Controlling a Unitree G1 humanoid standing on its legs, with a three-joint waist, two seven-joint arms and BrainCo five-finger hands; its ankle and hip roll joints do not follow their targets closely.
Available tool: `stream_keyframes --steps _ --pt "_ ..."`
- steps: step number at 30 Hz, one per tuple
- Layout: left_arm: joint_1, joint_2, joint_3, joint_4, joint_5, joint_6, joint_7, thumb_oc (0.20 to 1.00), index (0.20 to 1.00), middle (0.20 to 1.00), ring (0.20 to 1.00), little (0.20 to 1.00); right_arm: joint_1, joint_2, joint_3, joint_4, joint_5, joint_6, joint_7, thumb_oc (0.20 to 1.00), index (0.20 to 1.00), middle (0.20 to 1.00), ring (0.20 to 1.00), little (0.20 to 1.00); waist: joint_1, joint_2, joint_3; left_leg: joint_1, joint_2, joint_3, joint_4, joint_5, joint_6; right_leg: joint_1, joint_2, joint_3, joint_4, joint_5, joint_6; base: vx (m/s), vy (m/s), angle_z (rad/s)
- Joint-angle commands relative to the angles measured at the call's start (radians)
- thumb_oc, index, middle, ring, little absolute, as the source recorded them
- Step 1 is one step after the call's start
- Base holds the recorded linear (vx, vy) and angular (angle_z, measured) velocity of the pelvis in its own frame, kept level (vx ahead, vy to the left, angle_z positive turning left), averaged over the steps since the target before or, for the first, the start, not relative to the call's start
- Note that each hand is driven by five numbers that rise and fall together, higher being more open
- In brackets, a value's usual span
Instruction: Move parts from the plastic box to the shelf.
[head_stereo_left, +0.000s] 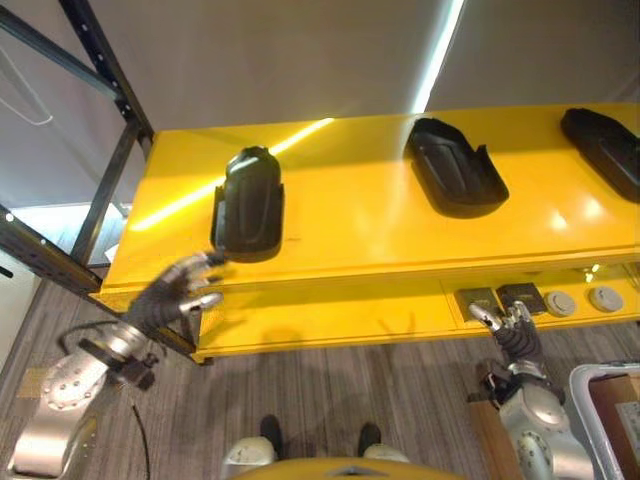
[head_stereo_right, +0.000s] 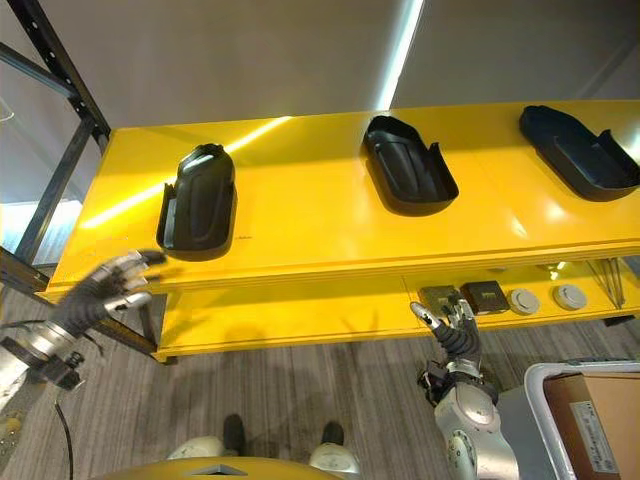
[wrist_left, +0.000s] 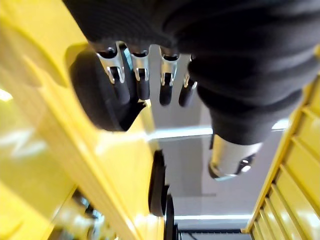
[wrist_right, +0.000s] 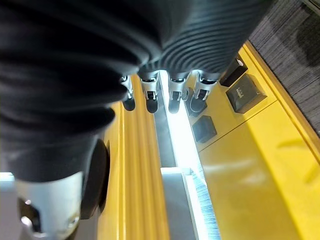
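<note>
Just beyond left hand fingertips: black part on yellow shelf, near end at front edge, close to or touching fingers, contact unclear. Left hand fingers straight, spread, holding nothing. Part's long axis runs away from hand toward shelf back, narrow end farthest. Two more black parts lie well off toward right side. Right hand low by lower shelf, fingers relaxed, empty, far from part. Left hand nearer, judged to finish placement. Plastic box corner beside right arm.
</note>
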Motion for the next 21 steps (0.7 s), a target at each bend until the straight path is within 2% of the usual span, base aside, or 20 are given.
stream_keyframes --steps 1,8,10,16,21 --pt "-0.048 0.030 -0.045 0.021 -0.167 0.017 -0.058 0.200 0.200 0.200 0.200 0.200 -0.045 -0.070 0.042 0.016 0.038 -0.101 -0.017 1.000 1.000 1.000 1.000 1.000 -0.013 -0.014 -0.041 -0.031 0.082 0.031 0.077 -0.037 -0.010 -0.040 -0.064 0.006 0.063 -0.054 0.054 0.00 0.000 0.00" --pt "-0.104 0.018 -0.171 0.102 -0.176 -0.073 -0.028 0.200 0.200 0.200 0.200 0.200 -0.091 -0.092 0.106 0.075 0.052 -0.143 -0.043 1.000 1.000 1.000 1.000 1.000 -0.021 -0.017 -0.039 -0.033 0.084 0.042 0.077 -0.035 -0.004 -0.049 -0.065 0.005 0.069 -0.052 0.051 0.00 0.000 0.00" --pt "-0.130 0.002 -0.197 0.111 -0.168 -0.096 0.009 0.200 0.200 0.200 0.200 0.200 -0.099 -0.083 0.121 0.087 0.039 -0.151 -0.050 1.000 1.000 1.000 1.000 1.000 -0.027 -0.018 -0.040 -0.031 0.085 0.047 0.076 -0.036 -0.005 -0.050 -0.065 0.008 0.071 -0.053 0.051 0.00 0.000 0.00" --pt "-0.171 -0.019 -0.212 0.133 -0.144 -0.135 0.085 0.200 0.200 0.200 0.200 0.200 -0.096 -0.074 0.118 0.085 0.027 -0.144 -0.055 1.000 1.000 1.000 1.000 1.000 -0.043 -0.022 -0.045 -0.025 0.088 0.058 0.077 -0.039 -0.007 -0.051 -0.062 0.021 0.072 -0.055 0.051 0.00 -0.002 -0.01" --pt "-0.212 -0.037 -0.210 0.157 -0.134 -0.133 0.148 0.200 0.200 0.200 0.200 0.200 -0.096 -0.062 0.112 0.091 0.017 -0.140 -0.055 1.000 1.000 1.000 1.000 1.000 -0.056 -0.026 -0.050 -0.018 0.090 0.064 0.074 -0.041 -0.008 -0.052 -0.059 0.030 0.073 -0.055 0.053 0.00 -0.006 -0.07"
